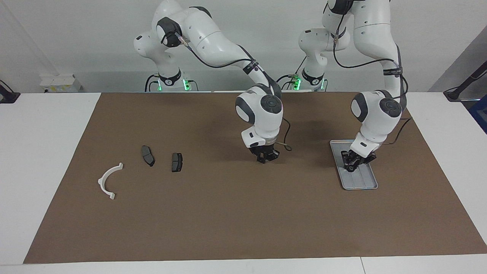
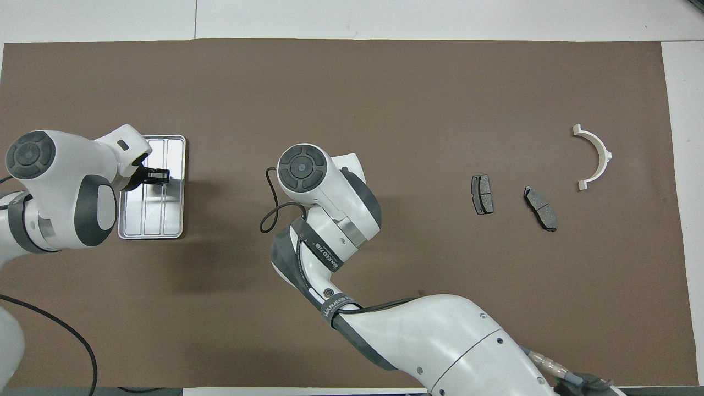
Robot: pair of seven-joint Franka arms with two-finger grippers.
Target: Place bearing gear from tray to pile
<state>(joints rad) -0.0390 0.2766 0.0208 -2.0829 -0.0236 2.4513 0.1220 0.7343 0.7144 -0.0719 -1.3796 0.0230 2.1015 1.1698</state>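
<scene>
Brown mat (image 1: 243, 213) on white table (image 1: 45, 152), white wall at twelve o'clock; right gripper (image 1: 263, 158) closed on a small dark part, left gripper (image 1: 352, 164) over tray (image 1: 361, 184), grip unclear

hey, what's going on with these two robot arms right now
The left gripper is down on the metal tray at the left arm's end of the table, closed around a small dark part there, apparently the bearing gear. It has not lifted it. The right gripper is shut on another small dark part, low over the brown mat near the middle of the table. The pile, a white bracket and two dark pads, lies toward the right arm's end, untouched.
</scene>
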